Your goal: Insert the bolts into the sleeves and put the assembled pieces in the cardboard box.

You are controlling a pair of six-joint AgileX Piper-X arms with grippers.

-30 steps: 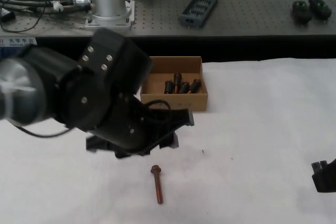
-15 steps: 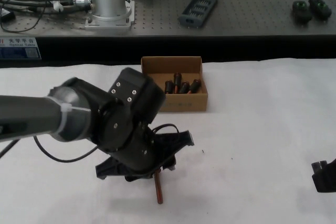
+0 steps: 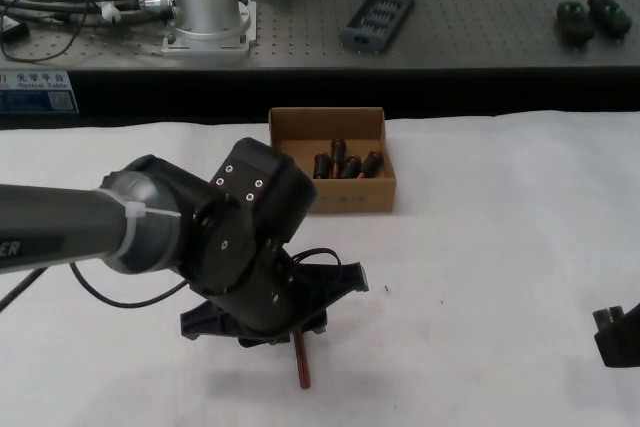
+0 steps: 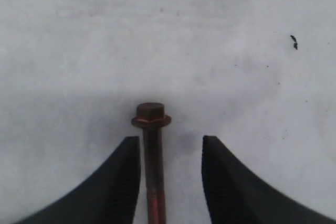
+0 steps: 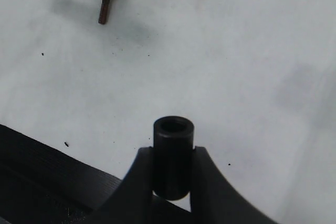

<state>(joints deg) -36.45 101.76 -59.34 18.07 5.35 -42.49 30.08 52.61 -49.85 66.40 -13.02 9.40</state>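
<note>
Left wrist view: left gripper (image 4: pixel 171 148) spread, straddling bolt (image 4: pixel 151 129) near table (image 3: pixel 500 247) front edge, ungrasped. Right gripper (image 5: pixel 173 156) clamps sleeve (image 5: pixel 174 142). Box (image 3: pixel 340 197) holds perhaps 4 pieces (image 3: pixel 345 163); this pair left.

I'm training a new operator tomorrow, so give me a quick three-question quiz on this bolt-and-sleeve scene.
1. True or false: the right jaws grip a sleeve.
2. The bolt lies: A, inside the sleeve; B, clamped in the right jaws; C, on the white cloth between the left jaws.
3. Fill in: the ___ jaws stand open.
Key: 1 true; 2 C; 3 left.
</note>
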